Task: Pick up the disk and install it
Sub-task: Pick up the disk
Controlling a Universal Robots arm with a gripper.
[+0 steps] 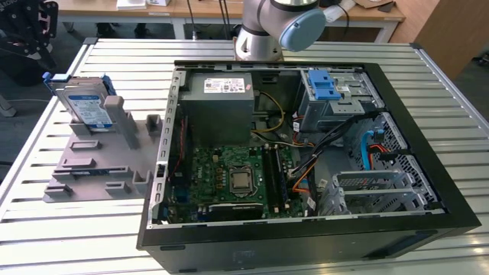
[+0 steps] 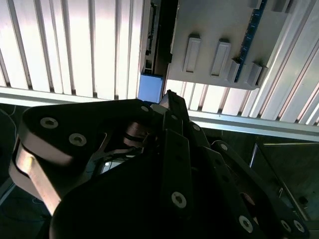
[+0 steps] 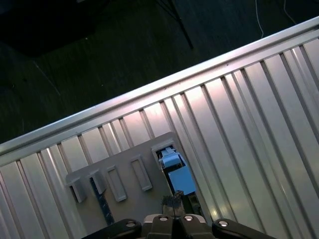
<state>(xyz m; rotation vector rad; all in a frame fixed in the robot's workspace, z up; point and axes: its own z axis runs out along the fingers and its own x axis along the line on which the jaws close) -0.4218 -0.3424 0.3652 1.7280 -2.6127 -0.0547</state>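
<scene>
Exterior view first: the disk point(image 1: 86, 106) stands upright in a grey slotted holder point(image 1: 99, 166) on the slatted bench point(image 1: 46, 229), at the exterior view's left. It sits well apart from the open computer case point(image 1: 306, 166) and its drive cage point(image 1: 336, 94). Nothing installed yet; this is the approach to the pick.

Over to the second wrist view: the gripper point(image 2: 167, 99) hangs above the holder point(image 2: 214, 30), its tip near the blue corner of the disk point(image 2: 150, 87), seen edge-on. Whether the jaws are spread or pressed together, I cannot tell from here.

The first wrist view shows the gripper point(image 3: 173, 201) hovering over the blue frame of the disk point(image 3: 177, 174), beside the holder's ribs point(image 3: 124, 169).

To do this well, I'd say: centre over that thin top edge, square to the flat faces, descend straight, and clamp the faces rather than a corner, so the disk can lift without binding in its slot.
</scene>
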